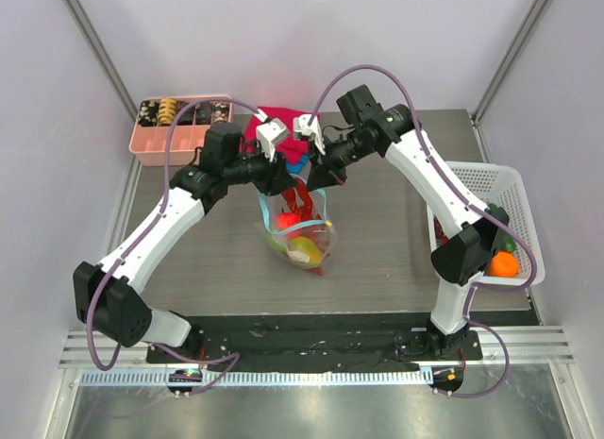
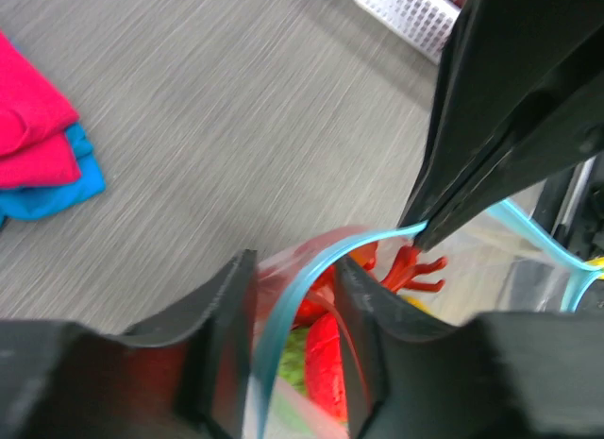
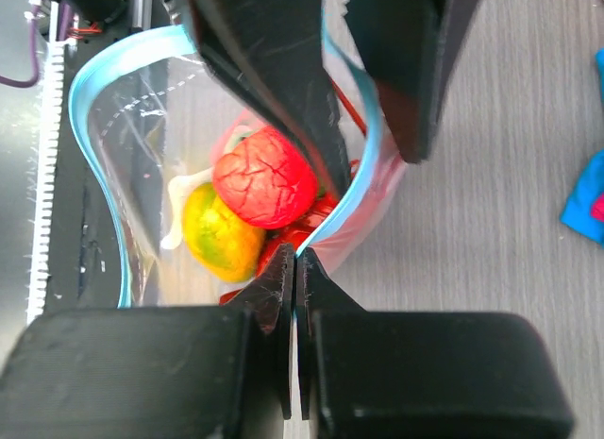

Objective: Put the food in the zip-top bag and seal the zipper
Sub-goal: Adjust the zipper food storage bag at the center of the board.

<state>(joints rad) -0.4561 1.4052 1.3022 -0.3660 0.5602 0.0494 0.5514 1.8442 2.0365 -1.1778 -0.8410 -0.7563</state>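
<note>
The clear zip-top bag (image 1: 304, 233) stands on the table with its mouth held up and gaping. Inside it are a red fruit (image 3: 264, 179), a yellow-green fruit (image 3: 217, 233) and the red lobster (image 2: 411, 266). My right gripper (image 3: 297, 260) is shut on the teal zipper (image 3: 94, 109) at one end of the rim; it also shows in the top view (image 1: 319, 175). My left gripper (image 2: 297, 335) is open, its fingers straddling the zipper strip (image 2: 293, 293) without pinching it, right beside the right gripper; it also shows in the top view (image 1: 288, 179).
A white mesh basket (image 1: 491, 189) at the right edge holds an orange fruit (image 1: 503, 263) and a green one. Folded red and blue cloths (image 1: 278, 118) lie behind the bag. A pink tray (image 1: 151, 146) of black and tan pieces stands at the back left.
</note>
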